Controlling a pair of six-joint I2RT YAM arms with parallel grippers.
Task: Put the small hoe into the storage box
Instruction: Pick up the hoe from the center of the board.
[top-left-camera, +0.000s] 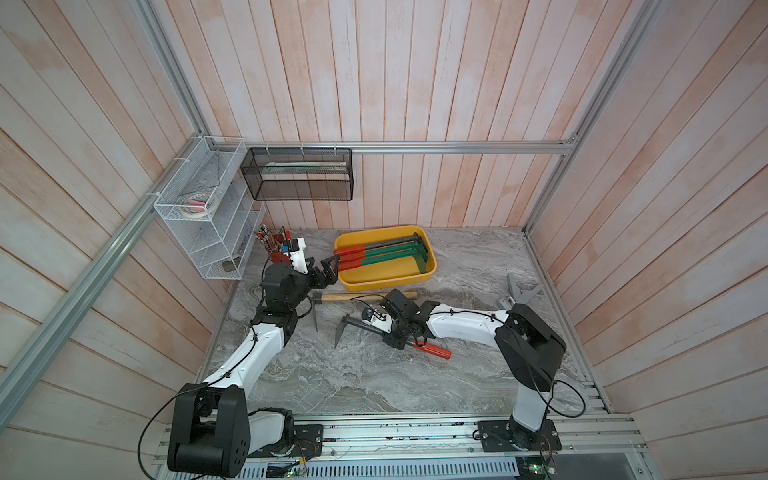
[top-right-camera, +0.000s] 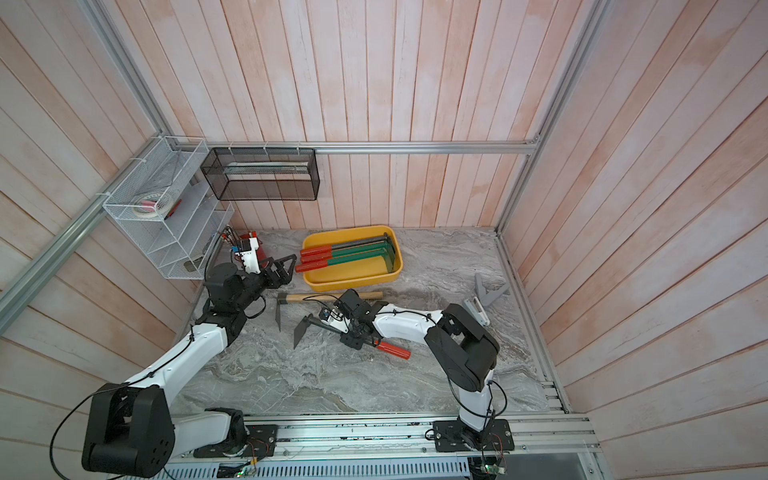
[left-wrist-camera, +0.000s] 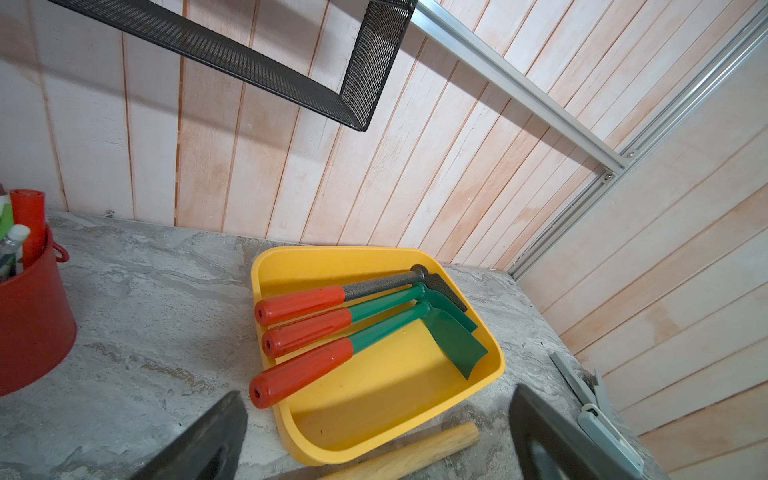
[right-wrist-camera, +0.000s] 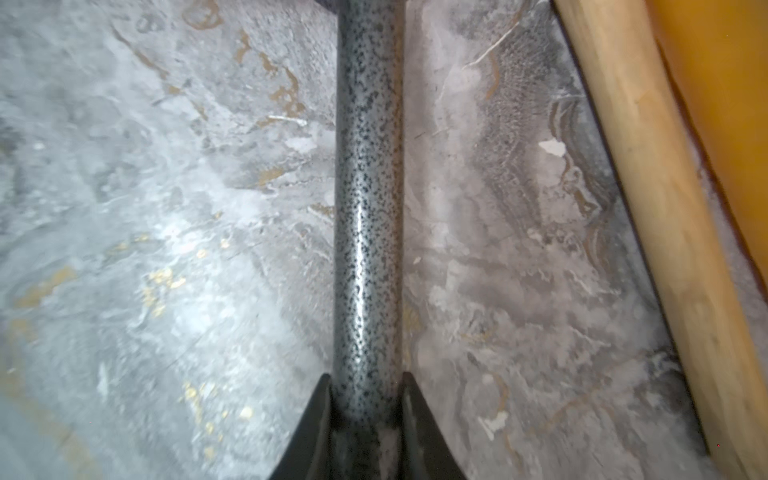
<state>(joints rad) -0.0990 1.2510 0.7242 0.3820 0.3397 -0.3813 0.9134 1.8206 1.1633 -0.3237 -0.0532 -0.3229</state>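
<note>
Left wrist view: 3 hoes (left-wrist-camera: 376, 328) in 1 storage box (left-wrist-camera: 497, 361); left gripper (top-left-camera: 331, 270) gaping, empty; right gripper (right-wrist-camera: 365, 419) clamps 1 small hoe (right-wrist-camera: 368, 208).

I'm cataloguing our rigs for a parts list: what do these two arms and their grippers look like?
The left arm and right arm share white link shells, black joint housings and black base plates on an aluminium rail. Thin black cables run along them. The left gripper and right gripper have black, tapering fingers and a white module at the wrist.
</note>
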